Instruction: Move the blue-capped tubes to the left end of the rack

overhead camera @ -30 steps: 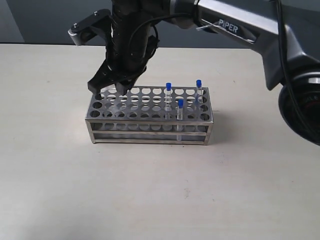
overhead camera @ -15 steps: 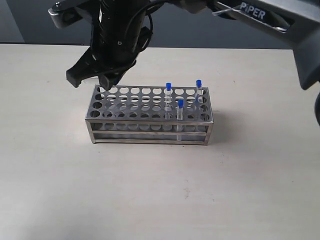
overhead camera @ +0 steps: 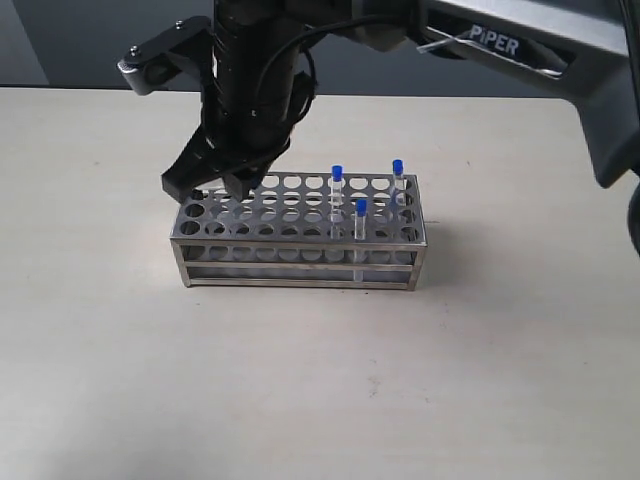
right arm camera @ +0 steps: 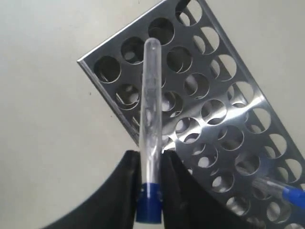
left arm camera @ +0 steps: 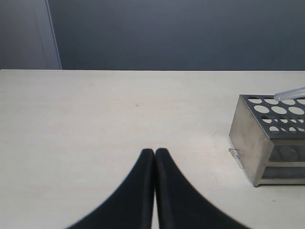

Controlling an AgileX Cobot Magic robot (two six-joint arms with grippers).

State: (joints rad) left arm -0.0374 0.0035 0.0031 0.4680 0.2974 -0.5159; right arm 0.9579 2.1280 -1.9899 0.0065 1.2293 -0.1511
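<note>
The silvery rack (overhead camera: 290, 256) stands mid-table. Three blue-capped tubes stand upright in its right half: one (overhead camera: 337, 190), one (overhead camera: 360, 216) and one (overhead camera: 397, 181). My right gripper (overhead camera: 218, 187) hangs over the rack's left end. In the right wrist view this gripper (right arm camera: 150, 153) is shut on the fourth blue-capped tube (right arm camera: 151, 95), gripped just below its cap, its round bottom above the holes at the rack's (right arm camera: 259, 104) end. My left gripper (left arm camera: 155, 151) is shut on nothing, low over the table and apart from the rack (left arm camera: 248, 138).
The right arm (overhead camera: 520, 50) reaches in from the upper right, above the rack. The pale table (overhead camera: 320, 380) lies bare around the rack. A dark wall (left arm camera: 167, 33) runs behind the table's far edge.
The right gripper, holding its tube, swung left and upward off the rack's end, then came back right and lower over the leftmost holes. The three standing tubes have not moved.
</note>
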